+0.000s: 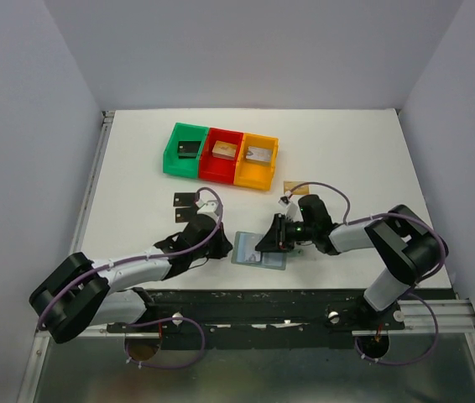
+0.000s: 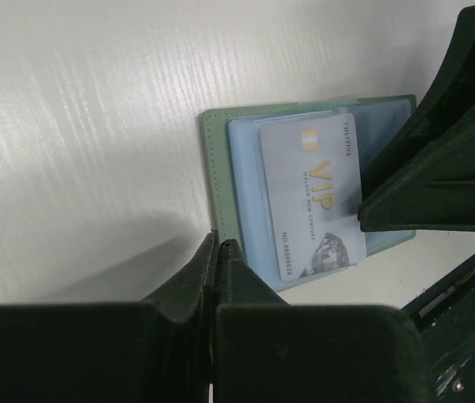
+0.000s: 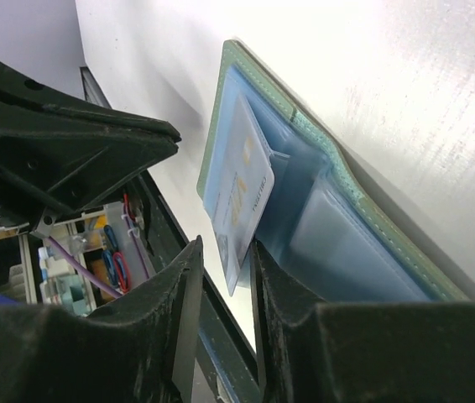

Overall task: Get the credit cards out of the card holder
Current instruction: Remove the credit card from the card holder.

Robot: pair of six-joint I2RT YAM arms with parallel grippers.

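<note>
The grey-green card holder (image 1: 257, 257) lies open near the table's front edge, its pale blue pockets up. A silvery-white VIP card (image 2: 313, 189) sticks partway out of a pocket. My right gripper (image 3: 227, 248) is slightly open, with that card's (image 3: 242, 180) free edge between its fingers and one finger against the holder (image 3: 338, 168). My left gripper (image 2: 219, 243) is shut, its tips at the holder's green edge (image 2: 218, 159). Two black cards (image 1: 185, 200) and a gold-tan card (image 1: 294, 188) lie on the table.
Green (image 1: 170, 159), red (image 1: 221, 175) and orange (image 1: 253, 179) bins stand in a row at the back, each with flat cards inside. The black front rail (image 1: 288, 302) runs just below the holder. White walls enclose the table.
</note>
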